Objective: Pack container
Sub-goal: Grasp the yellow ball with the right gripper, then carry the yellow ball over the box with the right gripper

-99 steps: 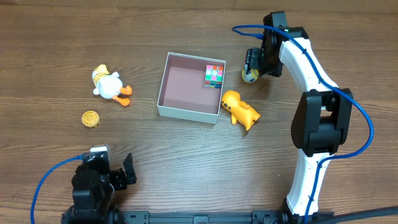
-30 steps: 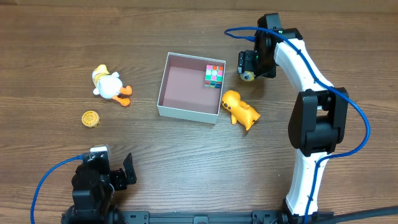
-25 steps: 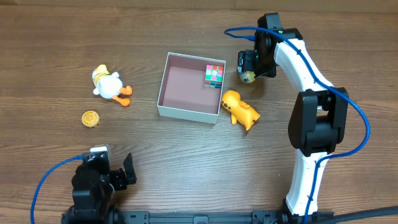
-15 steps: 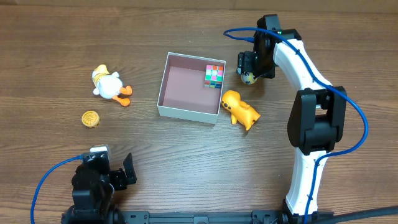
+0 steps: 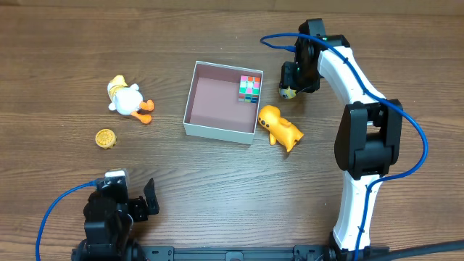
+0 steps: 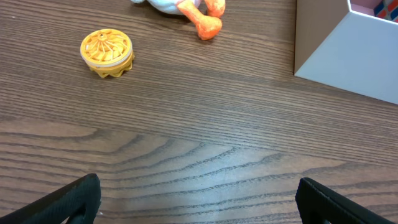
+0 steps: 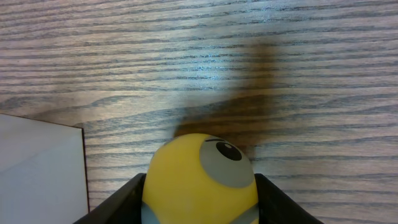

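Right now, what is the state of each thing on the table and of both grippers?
container: open, no lid, one cube inside.
colourful cube: inside the container, in a corner.
yellow one-eyed toy: gripped, outside the container.
right gripper: shut on the yellow one-eyed toy.
left gripper: open, empty.
orange animal toy: loose on the table, beside the container.
duck toy: lying loose, outside the container.
gold disc: lying flat, untouched.
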